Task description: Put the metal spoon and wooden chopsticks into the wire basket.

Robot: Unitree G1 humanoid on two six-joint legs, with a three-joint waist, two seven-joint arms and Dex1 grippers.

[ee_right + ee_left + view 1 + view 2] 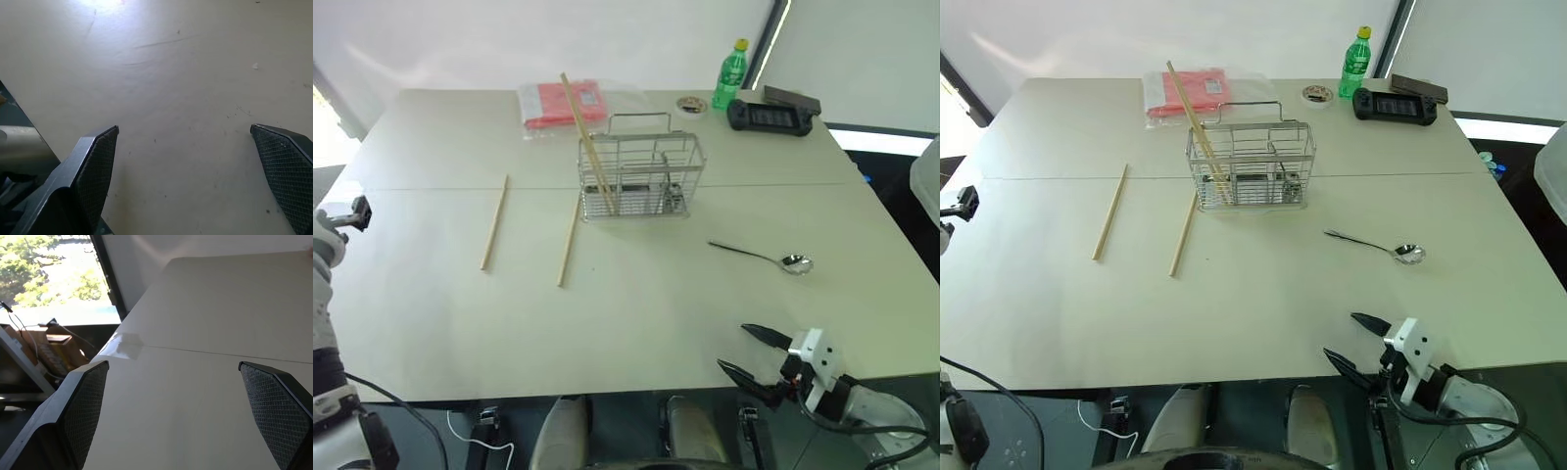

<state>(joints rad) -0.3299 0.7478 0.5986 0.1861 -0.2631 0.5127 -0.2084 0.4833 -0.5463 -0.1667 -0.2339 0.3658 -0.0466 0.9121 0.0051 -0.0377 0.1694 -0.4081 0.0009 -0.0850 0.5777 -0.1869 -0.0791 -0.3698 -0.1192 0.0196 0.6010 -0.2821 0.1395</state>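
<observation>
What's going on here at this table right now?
A robot is tidying cutlery into a wire basket. Two chopsticks already lean in it; two more chopsticks and the spoon lie on the table. The right gripper and left gripper are open and empty.

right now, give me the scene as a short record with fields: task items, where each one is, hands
wire basket: upright, mid-table toward the far side
chopsticks in basket: two, leaning in the basket's left end, tops sticking out
chopsticks on table: two, flat, left of the basket, one further left, one nearer the basket
metal spoon: flat on the table, right of and nearer than the basket
left hand: open, holding nothing, over the table's left edge
right hand: open, holding nothing, at the near right edge
left to do: spoon and two chopsticks
</observation>
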